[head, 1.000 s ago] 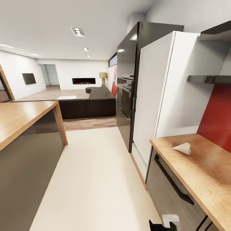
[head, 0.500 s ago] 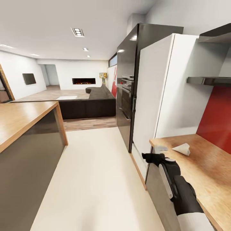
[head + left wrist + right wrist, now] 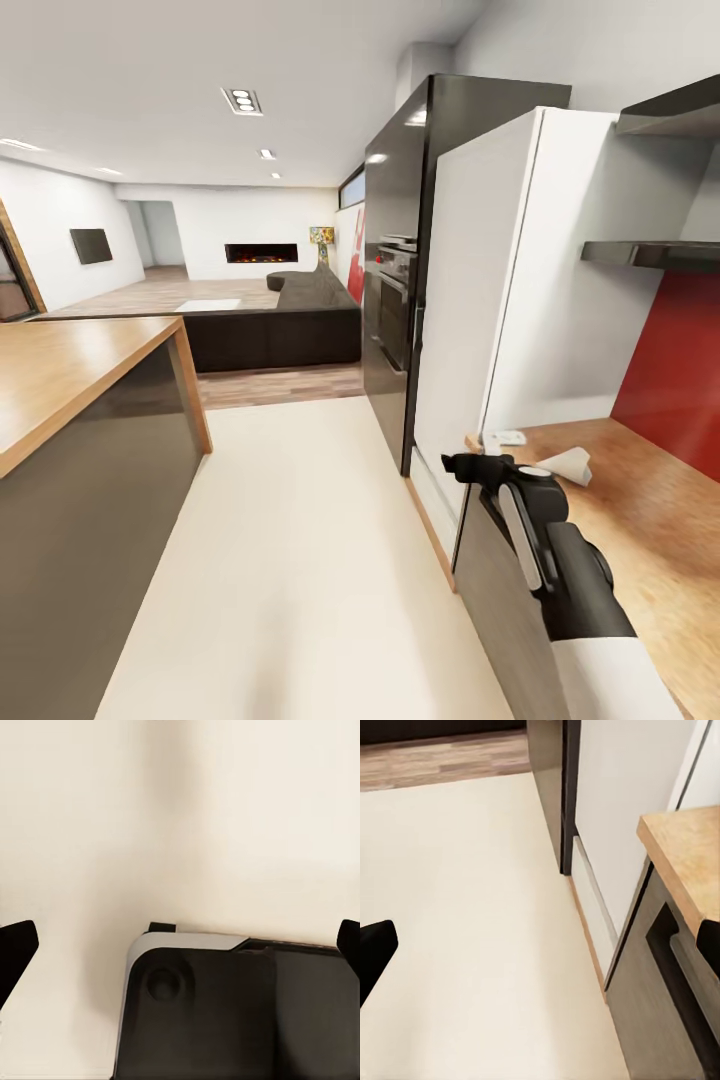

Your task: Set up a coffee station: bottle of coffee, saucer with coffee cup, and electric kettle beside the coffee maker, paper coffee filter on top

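Two black fingertips of the right gripper stand spread and empty at the countertop's corner, just short of the paper filter lying there, so fetching it looks the step in hand, needing a reach further inward.

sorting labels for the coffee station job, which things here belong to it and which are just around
Belongs to the job:
paper coffee filter, lying on the kitchen countertop
kitchen shelf, no bottle visible on the part in view
right gripper, near the counter's end

Just around:
fridge
built-in oven
sofa
island counter
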You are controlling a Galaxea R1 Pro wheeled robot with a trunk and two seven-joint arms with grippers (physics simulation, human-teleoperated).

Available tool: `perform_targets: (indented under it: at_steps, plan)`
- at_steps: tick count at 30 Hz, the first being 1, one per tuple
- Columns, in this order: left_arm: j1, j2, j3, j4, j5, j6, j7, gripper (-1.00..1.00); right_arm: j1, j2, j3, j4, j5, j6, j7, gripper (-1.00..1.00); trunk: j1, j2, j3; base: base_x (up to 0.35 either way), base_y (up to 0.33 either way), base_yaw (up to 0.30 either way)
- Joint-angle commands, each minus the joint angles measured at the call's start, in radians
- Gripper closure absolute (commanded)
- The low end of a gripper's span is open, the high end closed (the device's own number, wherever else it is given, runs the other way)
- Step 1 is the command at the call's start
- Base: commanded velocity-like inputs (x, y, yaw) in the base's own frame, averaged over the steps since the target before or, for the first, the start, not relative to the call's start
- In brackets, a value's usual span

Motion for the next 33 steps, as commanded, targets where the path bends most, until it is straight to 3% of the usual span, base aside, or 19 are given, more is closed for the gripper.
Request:
perform_targets:
  at_steps: [1,11,24,33]
  plan:
    - [0.0,-0.001,0.006,-0.001,0.001,-0.002,-0.002,-1.0,-0.001,0.0,-0.001,0.005,-0.001,0.007,0.002,-1.0,0.0,-0.002,-0.002,0.0,0.0,0.0]
    - [0.0,-0.004,0.008,-0.006,0.002,-0.002,-0.003,-1.0,0.0,-0.004,-0.002,0.052,0.002,0.017,-0.001,-1.0,0.0,-0.002,-0.002,0.145,0.0,-0.019]
    - [0.0,-0.004,0.008,-0.006,0.002,-0.002,-0.003,-1.0,0.0,-0.005,-0.002,0.125,0.002,0.016,-0.001,-1.0,0.0,-0.002,-0.002,0.068,0.0,-0.277]
    - [0.0,-0.004,0.008,-0.006,0.002,-0.002,-0.003,-1.0,0.0,-0.006,-0.003,0.126,0.003,0.001,-0.001,-1.0,0.0,-0.002,-0.002,0.128,0.0,-0.22]
